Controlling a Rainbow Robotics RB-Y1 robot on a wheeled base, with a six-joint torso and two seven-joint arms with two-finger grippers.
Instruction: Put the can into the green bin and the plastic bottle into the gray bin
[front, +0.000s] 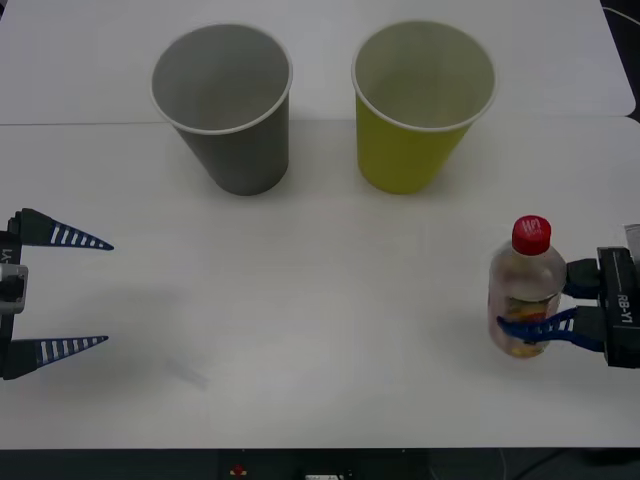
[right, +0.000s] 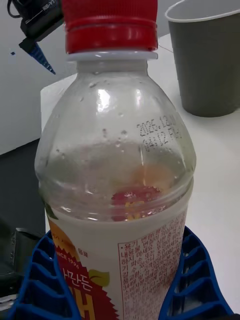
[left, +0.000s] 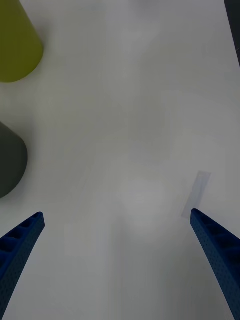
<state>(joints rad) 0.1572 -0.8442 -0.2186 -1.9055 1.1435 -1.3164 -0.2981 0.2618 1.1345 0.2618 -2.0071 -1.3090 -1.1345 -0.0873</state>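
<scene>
The plastic bottle runs off the right wrist view's bottom edge, label cut short. The gray bin is clipped at that picture's right edge, and the green bin is cropped in the left wrist view.

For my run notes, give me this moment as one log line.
right gripper: shut on plastic bottle, upright above table | left gripper: open, idle | gray bin, green bin: upright

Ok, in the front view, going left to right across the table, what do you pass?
Left gripper, open → gray bin → green bin → plastic bottle → right gripper, closed on the bottle.
</scene>
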